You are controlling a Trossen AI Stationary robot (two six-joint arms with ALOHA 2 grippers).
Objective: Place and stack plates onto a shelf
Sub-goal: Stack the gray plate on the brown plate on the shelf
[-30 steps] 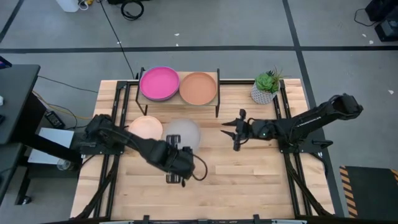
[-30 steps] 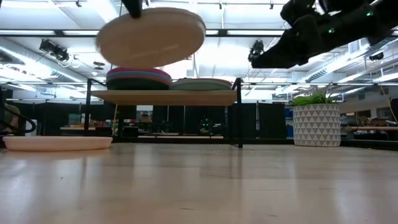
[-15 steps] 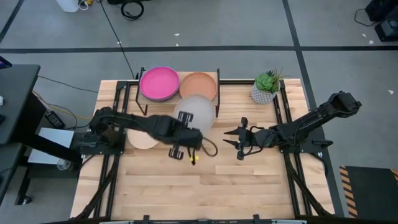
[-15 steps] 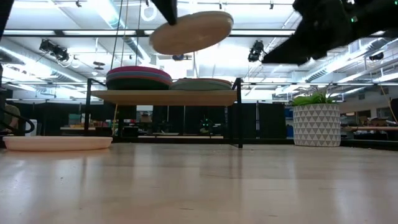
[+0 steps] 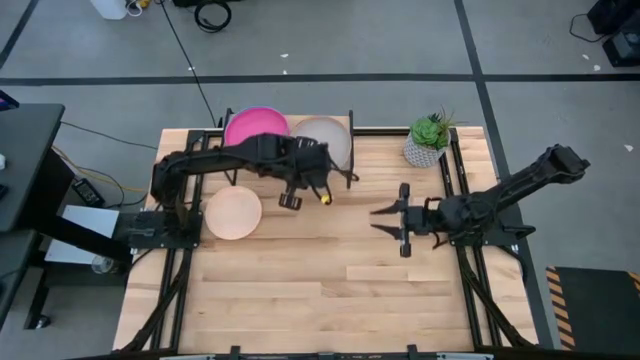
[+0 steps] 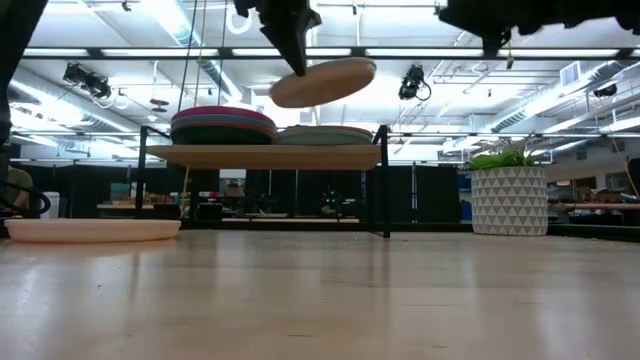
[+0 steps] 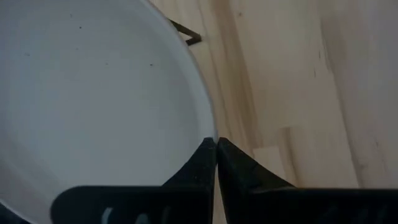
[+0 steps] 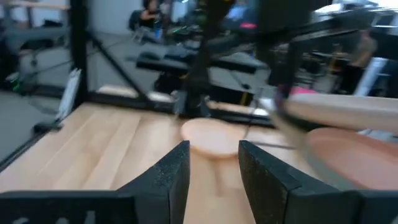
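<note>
My left gripper is shut on a grey plate and hangs it, tilted, over the shelf's right-hand stack, whose top plate is terracotta. The shelf stands at the table's far edge on thin black legs. Its left-hand stack is topped by a magenta plate. A cream plate lies flat on the table to the near left of the shelf. My right gripper is open and hovers over the table's right half, pointing left, away from every plate. My left gripper pinches the grey plate's rim between its two fingers, at the plate's near edge. The plate is lifted clear above the shelf's right-hand stack, tilted with its right side higher in the low view.
A potted plant in a white patterned pot stands at the far right, beside the shelf. The wooden tabletop stretches bare along the near side. Black frame rails run down both table sides.
My left gripper has carried the grey plate from above the table beside the cream plate toward the far edge and to the right, ending over the shelf's right-hand stack. The plate stays tilted in the hold. My right gripper has drawn back a little toward the table's right.
</note>
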